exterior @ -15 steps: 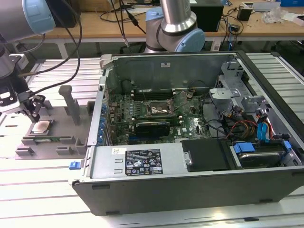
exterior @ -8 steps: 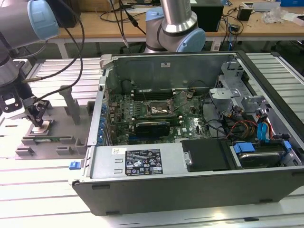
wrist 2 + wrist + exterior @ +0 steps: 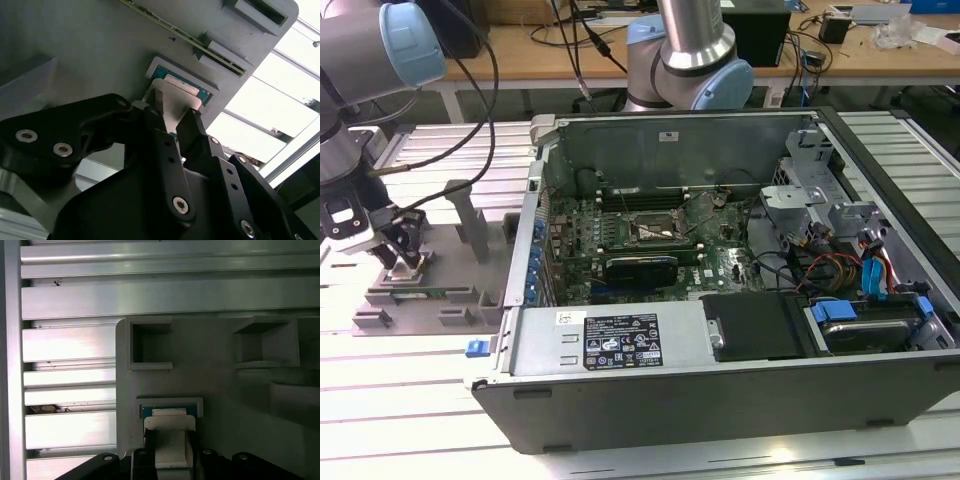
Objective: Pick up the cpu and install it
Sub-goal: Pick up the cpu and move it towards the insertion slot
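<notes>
The cpu (image 3: 184, 86) is a small square chip with a pale metal top and a green rim. It lies in a shallow recess of the grey fixture tray (image 3: 100, 45), which in the exterior view stands at that view's left (image 3: 450, 300). My gripper (image 3: 405, 262) is down on the tray, right over the chip. In both wrist views its black fingers reach down to the cpu (image 3: 170, 412). The dark motherboard socket (image 3: 655, 232) sits inside the open computer case, apart from the gripper.
The open computer case (image 3: 720, 340) takes up the middle and the exterior view's right, with cables, drive bays and a black cover inside. Upright posts (image 3: 470, 215) rise from the tray beside the gripper. A second arm's base (image 3: 690, 60) stands behind the case. Slatted aluminium table (image 3: 70, 385) lies underneath.
</notes>
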